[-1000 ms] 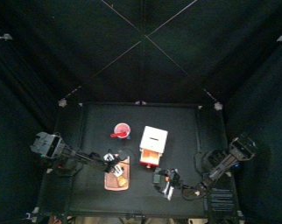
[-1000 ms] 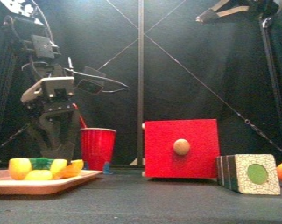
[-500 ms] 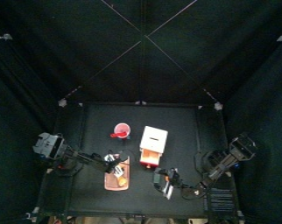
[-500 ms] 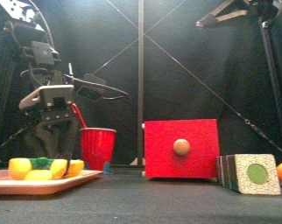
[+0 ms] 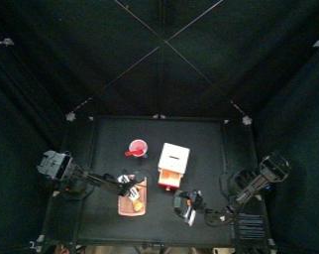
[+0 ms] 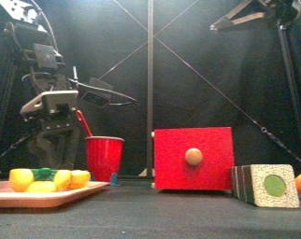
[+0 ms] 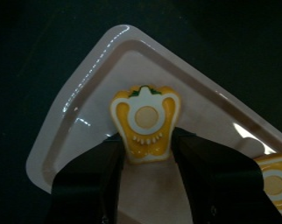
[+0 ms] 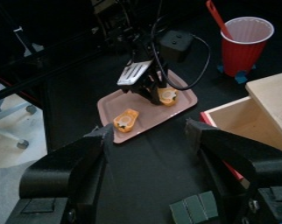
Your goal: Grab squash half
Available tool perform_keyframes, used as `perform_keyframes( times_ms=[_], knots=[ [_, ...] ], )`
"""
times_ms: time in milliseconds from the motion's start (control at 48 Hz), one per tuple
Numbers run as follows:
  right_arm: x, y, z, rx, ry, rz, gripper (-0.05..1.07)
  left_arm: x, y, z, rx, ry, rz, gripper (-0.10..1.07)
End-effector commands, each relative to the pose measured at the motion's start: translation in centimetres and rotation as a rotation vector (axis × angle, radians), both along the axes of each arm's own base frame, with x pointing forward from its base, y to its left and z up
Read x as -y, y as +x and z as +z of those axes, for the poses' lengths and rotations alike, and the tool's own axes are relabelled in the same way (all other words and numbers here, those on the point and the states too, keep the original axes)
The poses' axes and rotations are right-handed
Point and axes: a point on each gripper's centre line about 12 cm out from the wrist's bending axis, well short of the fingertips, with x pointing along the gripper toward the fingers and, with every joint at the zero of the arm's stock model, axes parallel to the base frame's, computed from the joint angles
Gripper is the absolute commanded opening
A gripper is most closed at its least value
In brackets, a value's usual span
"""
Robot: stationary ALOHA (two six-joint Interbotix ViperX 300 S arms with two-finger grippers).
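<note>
The squash half (image 7: 144, 123), yellow-orange with a pale centre and a bit of green at one end, lies cut side up on the reddish-brown board (image 7: 88, 96). My left gripper (image 7: 147, 162) is closed on it, one jaw on either side and both touching it. In the front view the left gripper (image 6: 56, 131) hangs over the board (image 6: 47, 192), above the yellow pieces (image 6: 73, 179). In the right wrist view it (image 8: 144, 72) stands over the board (image 8: 150, 112). My right gripper (image 8: 155, 144) is open and empty, raised at the table's right.
A second yellow piece also lies on the board. A red cup (image 6: 105, 157) with a straw stands behind it. A red-fronted box (image 6: 193, 159), white-topped (image 5: 171, 164), stands mid-table. A green-faced block (image 6: 268, 185) stands at the right.
My left gripper has come down a little toward the board and has closed on the squash half. The right arm has not moved.
</note>
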Motion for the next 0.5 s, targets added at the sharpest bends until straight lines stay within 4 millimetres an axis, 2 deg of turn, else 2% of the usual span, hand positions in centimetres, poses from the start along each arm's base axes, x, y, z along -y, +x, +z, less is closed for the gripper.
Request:
perform_keyframes(
  times_ms=[0,229,479],
  knots=[
    [0.1,0.0,0.7,0.018,0.013,-0.004,0.97,-0.2,0.3,1.9,0.053,0.013,-0.013,0.68],
    [0.1,0.0,0.8,0.017,0.016,-0.005,0.97,0.1,-0.8,3.0,0.080,0.016,-0.035,0.68],
    [0.1,0.0,0.7,0.016,0.013,-0.006,0.97,0.1,-1.3,3.1,0.078,0.015,-0.038,0.68]
  ],
)
